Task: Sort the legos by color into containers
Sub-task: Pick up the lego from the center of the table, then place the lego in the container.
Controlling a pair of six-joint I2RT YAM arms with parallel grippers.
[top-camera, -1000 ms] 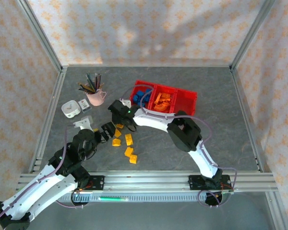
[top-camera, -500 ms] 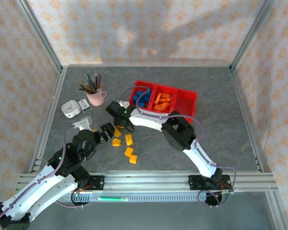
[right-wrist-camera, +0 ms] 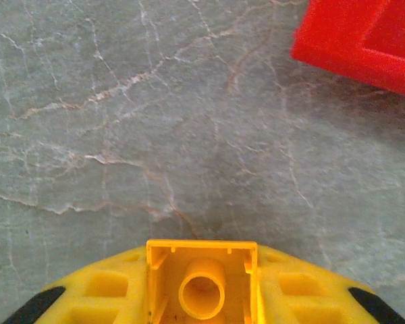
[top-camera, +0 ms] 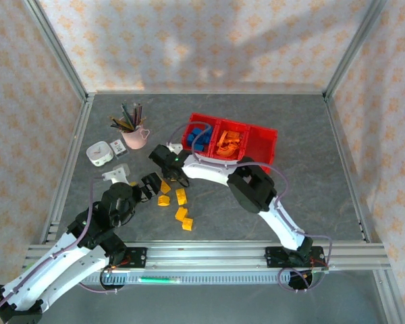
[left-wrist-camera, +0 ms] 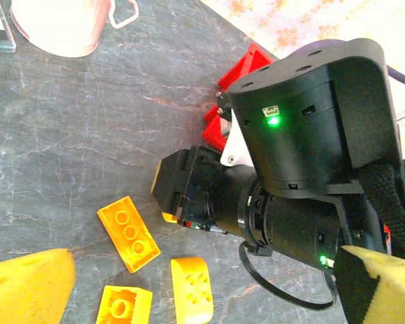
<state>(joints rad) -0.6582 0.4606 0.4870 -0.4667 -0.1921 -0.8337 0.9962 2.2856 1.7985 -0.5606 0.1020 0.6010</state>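
My right gripper (top-camera: 167, 178) reaches left across the table and is shut on a yellow lego (right-wrist-camera: 202, 287), seen hollow side up between the yellow fingers (right-wrist-camera: 98, 293), just above the grey table. My left gripper (top-camera: 148, 186) hovers right beside it, open, with nothing between its yellow pads (left-wrist-camera: 27, 290). Several more yellow legos (top-camera: 181, 197) lie loose below the two grippers; three of them (left-wrist-camera: 128, 233) show in the left wrist view. The red containers (top-camera: 263, 132) stand at the back right: blue legos (top-camera: 199, 135) in the left one, orange legos (top-camera: 227, 142) in the middle one.
A pink cup of pens (top-camera: 133, 135) and a small white box (top-camera: 100, 154) stand at the back left. A white piece (top-camera: 117, 174) is fixed on the left arm's wrist. The right arm's black wrist (left-wrist-camera: 290, 169) sits close in front of the left gripper. Metal frame rails border the table.
The right gripper shifted slightly left and down, then closed its fingers on the yellow lego. The left arm has stayed still.
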